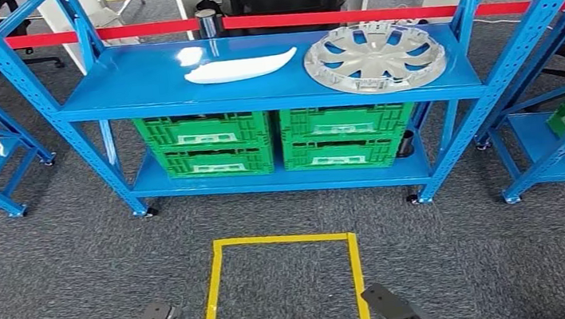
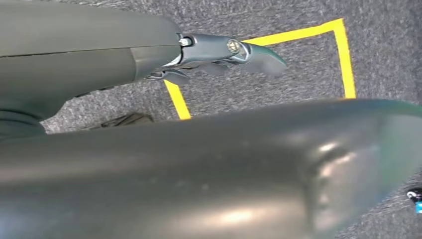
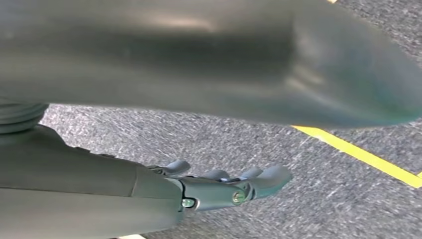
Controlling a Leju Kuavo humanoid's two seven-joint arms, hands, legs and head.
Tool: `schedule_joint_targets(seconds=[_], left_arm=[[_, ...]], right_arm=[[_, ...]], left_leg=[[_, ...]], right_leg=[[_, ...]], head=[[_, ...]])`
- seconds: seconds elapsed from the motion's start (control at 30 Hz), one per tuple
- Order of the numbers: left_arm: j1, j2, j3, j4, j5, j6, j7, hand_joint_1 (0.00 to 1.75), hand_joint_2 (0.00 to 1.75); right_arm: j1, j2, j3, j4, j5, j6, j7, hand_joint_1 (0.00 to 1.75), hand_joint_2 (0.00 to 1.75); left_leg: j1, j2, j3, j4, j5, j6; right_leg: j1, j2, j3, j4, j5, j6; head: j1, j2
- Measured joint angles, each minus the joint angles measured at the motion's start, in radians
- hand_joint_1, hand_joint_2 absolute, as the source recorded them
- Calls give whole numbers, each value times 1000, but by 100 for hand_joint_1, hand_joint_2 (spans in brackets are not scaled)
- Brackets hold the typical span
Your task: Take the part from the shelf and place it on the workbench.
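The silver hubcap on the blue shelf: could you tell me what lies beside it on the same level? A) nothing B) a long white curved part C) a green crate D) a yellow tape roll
B: on the top level of the blue shelf, the long white curved part lies apart from the silver hubcap, toward the robot's left; the green crates sit one level below.

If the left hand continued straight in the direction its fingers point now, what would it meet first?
Most likely the grey carpet floor. The left hand hangs empty, its fingers aimed down near the yellow tape square. Nothing shows between, though depth is unclear.
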Motion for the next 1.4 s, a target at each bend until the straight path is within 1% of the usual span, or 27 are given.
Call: schedule_joint_targets(seconds=[0.03, 0.07, 0.13, 0.17, 0.2, 0.23, 0.33, 0.4, 0.43, 0.5, 0.53, 0.57, 0.6, 0.67, 0.73, 0.83, 0.9, 0.93, 1.0, 1.03, 1.07, 1.1, 1.17, 1.2, 1.27, 1.37, 1.4], left_arm=[[0, 0, 0, 0, 1, 1, 0, 0, 0], [1, 0, 0, 0, 1, 1, 0, 0, 0], [2, -3, 0, -2, 2, 1, 1, 0, 0], [2, -4, 0, -3, 3, 1, 1, 0, 0], [1, -5, 0, -4, 4, 1, 3, 0, 0], [0, -5, 0, -5, 5, 1, 6, 0, 0], [-2, -6, 0, -7, 11, 1, 16, 0, 0], [-2, -6, 0, -8, 11, 0, 19, 0, 0], [-2, -6, 0, -8, 10, 0, 19, 0, 0], [1, -5, -1, -7, 7, -3, 19, 0, 0], [4, -4, -1, -7, 5, -5, 18, 0, 0], [6, -2, -1, -7, 4, -6, 18, 0, 0], [8, -1, -1, -7, 3, -7, 18, 0, 0], [8, 4, -1, -7, 2, -7, 17, 0, 0], [7, 7, -1, -6, 1, -7, 16, 0, 0], [11, 9, -2, -6, 3, -7, 14, 0, 0], [11, 10, -2, -6, 7, -7, 11, 0, 0], [10, 10, -2, -6, 9, -7, 9, 0, 0], [10, 10, -2, -6, 14, -7, 4, 0, 0], [11, 10, -2, -6, 15, -7, 2, 0, 0], [12, 10, -2, -5, 16, -7, 1, 0, 0], [13, 10, -2, -5, 16, -7, 0, 0, 0], [13, 10, -2, -6, 17, -7, -1, 0, 0], [12, 9, -2, -6, 17, -7, -1, 0, 0], [11, 10, -2, -5, 18, -7, -2, 0, 0], [11, 10, -2, -6, 18, -8, -3, 0, 0], [11, 10, -2, -6, 18, -8, -3, 0, 0]], right_arm=[[0, 0, 0, -1, 2, 0, 3, 0, 0], [0, -1, 0, -1, 5, 0, 5, 0, 0], [-1, -2, 0, -2, 11, 0, 7, 0, 0], [-2, -2, 0, -3, 12, 0, 7, 0, 0], [-4, -3, 0, -3, 12, 0, 7, 0, 0], [-5, -3, 0, -4, 12, 0, 7, 0, 0], [-7, -4, 0, -4, 12, 0, 7, 0, 0], [-6, -6, 0, -4, 10, -1, 6, 0, 0], [-6, -6, 0, -4, 7, -1, 5, 0, 0], [-3, -6, -2, -4, -3, -2, 4, 0, 0], [0, -6, -4, -4, -7, -2, 4, 0, 0], [2, -6, -5, -4, -11, -2, 3, 0, 0], [5, -5, -7, -4, -13, -3, 3, 0, 0], [7, -3, -9, -4, -16, -2, 3, 0, 0], [6, -1, -10, -4, -19, -1, 3, 0, 0], [6, 2, -11, -4, -18, 2, 4, 0, 0], [3, 3, -11, -5, -12, 1, 4, 0, 0], [2, 3, -11, -5, -8, 0, 4, 0, 0], [0, 3, -11, -5, -3, 0, 5, 0, 0], [1, 3, -11, -4, -1, 0, 6, 0, 0], [1, 3, -11, -4, 1, -1, 6, 0, 0], [1, 2, -11, -4, 2, -1, 7, 0, 0], [-1, 1, -11, -5, 6, -3, 7, 0, 0], [-2, 1, -11, -5, 7, -3, 6, 0, 0], [-3, 1, -11, -5, 8, -4, 7, 0, 0], [-4, 0, -11, -5, 9, -6, 7, 0, 0], [-5, 0, -11, -5, 9, -6, 6, 0, 0]], left_leg=[[0, -2, 4, 0, -4, 0], [0, -6, 9, 1, -8, -1], [2, -12, 24, 3, -20, -8], [1, -14, 29, 6, -27, -13], [-1, -16, 32, 9, -33, -19], [-3, -17, 32, 10, -38, -24], [-2, -16, 35, 9, -45, -42], [1, -11, 20, 50, -67, -54], [2, -8, -5, 102, -91, -59], [3, -6, -81, 236, -141, -65], [3, -5, -112, 283, -148, -66], [3, -5, -126, 294, -134, -66], [3, -5, -122, 266, -101, -64], [1, -2, -73, 138, -18, -55], [-3, 0, -34, 41, 17, -44], [-6, -2, -27, 19, 10, -29], [-2, -3, -17, 7, 10, -17], [0, -3, -11, 3, 9, -11], [-1, -2, -5, 2, 3, -2], [-1, -3, -1, 2, -1, -1], [-1, -4, 3, 2, -5, -1], [0, -6, 9, 2, -10, -3], [1, -9, 25, 4, -22, -10], [0, -11, 30, 7, -29, -16], [-3, -13, 32, 9, -37, -27], [-3, -12, 36, 8, -44, -45], [-2, -11, 30, 27, -55, -51]], right_leg=[[-1, 1, -30, 37, 1, 1], [-1, 1, -41, 37, 23, 2], [-4, 1, -11, -68, 111, 3], [-4, 1, 14, -133, 146, 2], [-4, 1, 34, -183, 166, -2], [-3, 2, 45, -212, 171, -7], [-1, 3, 50, -224, 161, -29], [-3, 2, 60, -229, 158, -42], [-3, 2, 66, -231, 155, -47], [-3, 0, 75, -232, 147, -53], [-2, 0, 80, -231, 142, -54], [-2, 1, 86, -231, 137, -54], [-2, 1, 93, -231, 131, -53], [-2, 3, 110, -232, 119, -48], [1, 4, 116, -231, 110, -38], [1, 3, 119, -238, 105, -21], [1, 4, 109, -208, 87, -10], [0, 4, 87, -163, 65, -6], [0, 5, 11, -31, 15, -1], [0, 5, -24, 22, 4, 1], [0, 5, -45, 43, 14, 2], [-1, 5, -46, 24, 44, 3], [-2, 5, -2, -98, 130, 2], [-2, 5, 24, -160, 157, -1], [1, 7, 49, -219, 167, -12], [1, 9, 56, -228, 160, -34], [-1, 8, 61, -232, 159, -41]], head=[[0, 0], [0, 0], [0, 0], [0, 0], [0, 0], [-1, 0], [-2, 0], [-3, 0], [-4, 0], [-4, 0], [-4, 0], [-4, 0], [-4, 0], [-4, 0], [-4, 0], [-3, 0], [-3, 0], [-2, 0], [-1, 0], [0, 0], [0, 0], [0, 0], [0, 0], [0, 0], [-2, 0], [-3, 0], [-4, 0]])
